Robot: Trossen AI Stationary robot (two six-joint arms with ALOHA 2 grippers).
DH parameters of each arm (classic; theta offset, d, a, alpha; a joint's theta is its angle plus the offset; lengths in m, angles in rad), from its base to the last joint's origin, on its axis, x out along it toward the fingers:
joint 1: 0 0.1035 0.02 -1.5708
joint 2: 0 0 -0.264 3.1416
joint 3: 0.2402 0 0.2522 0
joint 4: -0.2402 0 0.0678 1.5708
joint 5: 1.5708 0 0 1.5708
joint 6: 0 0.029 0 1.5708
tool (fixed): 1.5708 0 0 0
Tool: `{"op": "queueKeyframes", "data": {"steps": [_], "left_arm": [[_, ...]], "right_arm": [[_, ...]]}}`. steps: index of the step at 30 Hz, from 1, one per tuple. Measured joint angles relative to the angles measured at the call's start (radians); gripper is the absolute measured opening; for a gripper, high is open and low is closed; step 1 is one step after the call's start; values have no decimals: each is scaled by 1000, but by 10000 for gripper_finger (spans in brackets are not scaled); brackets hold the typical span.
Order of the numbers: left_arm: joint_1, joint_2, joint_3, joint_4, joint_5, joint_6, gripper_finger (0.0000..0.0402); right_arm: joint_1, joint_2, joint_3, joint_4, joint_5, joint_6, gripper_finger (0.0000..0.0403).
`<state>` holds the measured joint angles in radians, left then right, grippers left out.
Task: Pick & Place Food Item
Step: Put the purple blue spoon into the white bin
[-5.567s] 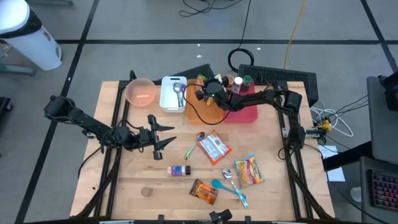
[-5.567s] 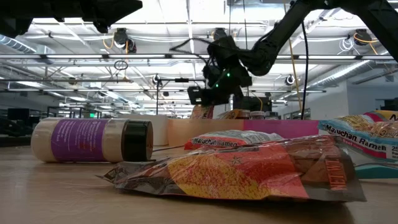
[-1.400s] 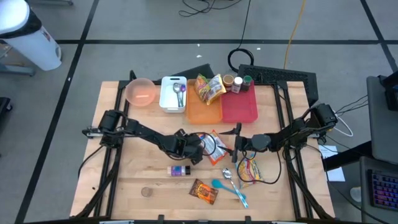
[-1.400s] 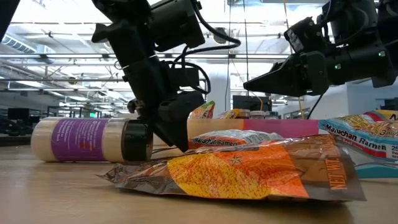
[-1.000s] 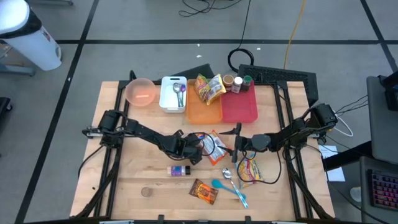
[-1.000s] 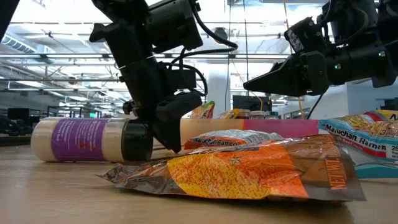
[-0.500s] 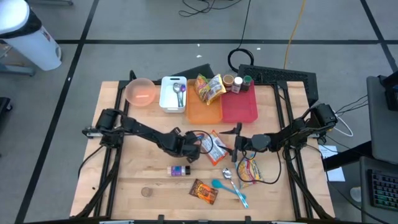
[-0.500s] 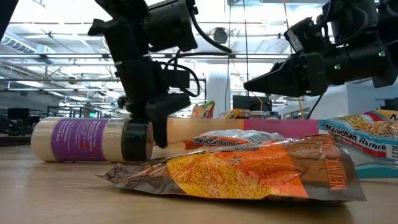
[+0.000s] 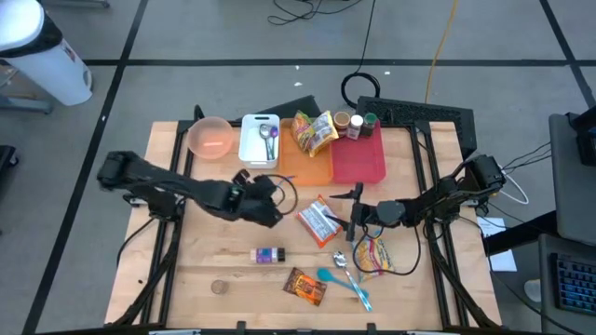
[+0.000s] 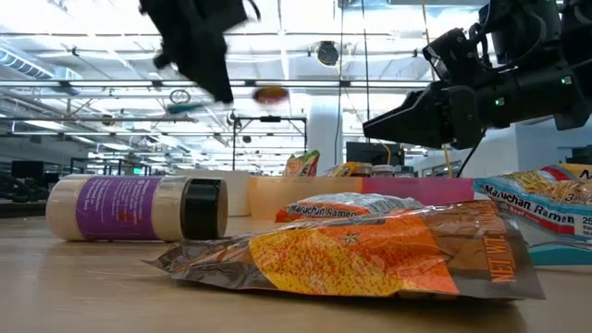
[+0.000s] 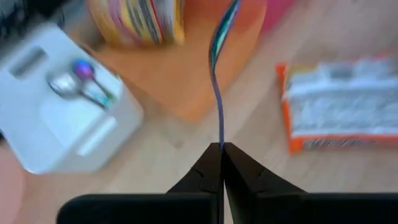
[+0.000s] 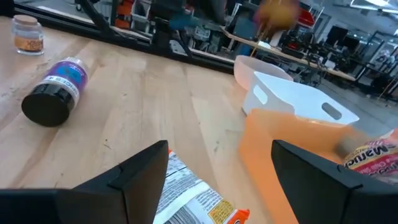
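Observation:
My left gripper (image 9: 272, 212) hangs above the table's middle left, shut on a thin spoon. The item has a green shaft and an orange head (image 10: 270, 92), both blurred; the head also shows in the right wrist view (image 12: 277, 12). My right gripper (image 9: 347, 212) hovers open, right of a ramen packet (image 9: 321, 221) that lies flat on the wood. An orange tray (image 9: 312, 166) at the far side carries another packet (image 9: 315, 130). My left gripper pinches the thin item at one end (image 11: 221, 142) between its two fingertips. The item runs on past the fingertips, seen edge-on, and is lifted clear of the table.
At the far edge stand a pink bowl (image 9: 211, 138), a white bin (image 9: 251, 149) holding a spoon, and a red tray (image 9: 358, 160) with small jars. Nearer lie a purple bottle (image 9: 268, 254), an orange snack bag (image 9: 305, 286), a teal spoon (image 9: 345, 279) and another ramen packet (image 9: 374, 256).
My left gripper has risen from the table beside the ramen packet and swung toward the table's left and far edges, carrying the thin item up with it. The ramen packet stays on the wood. My right gripper has moved from the far trays toward the ramen packet.

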<state>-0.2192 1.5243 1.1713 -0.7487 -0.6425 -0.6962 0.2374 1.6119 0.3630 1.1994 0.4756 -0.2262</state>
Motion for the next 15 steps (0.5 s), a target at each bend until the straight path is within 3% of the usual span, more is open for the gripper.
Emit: {"op": "queueKeyframes", "data": {"steps": [7,12,15], "left_arm": [[-72,-176,0,55,-137,85,7],[-98,-184,0,186,-201,164,6],[-86,-152,-4,332,-180,232,4]], "right_arm": [[31,0,0,8,0,-144,276],[91,0,2,90,4,-269,276],[128,0,24,99,105,-337,276]]}}
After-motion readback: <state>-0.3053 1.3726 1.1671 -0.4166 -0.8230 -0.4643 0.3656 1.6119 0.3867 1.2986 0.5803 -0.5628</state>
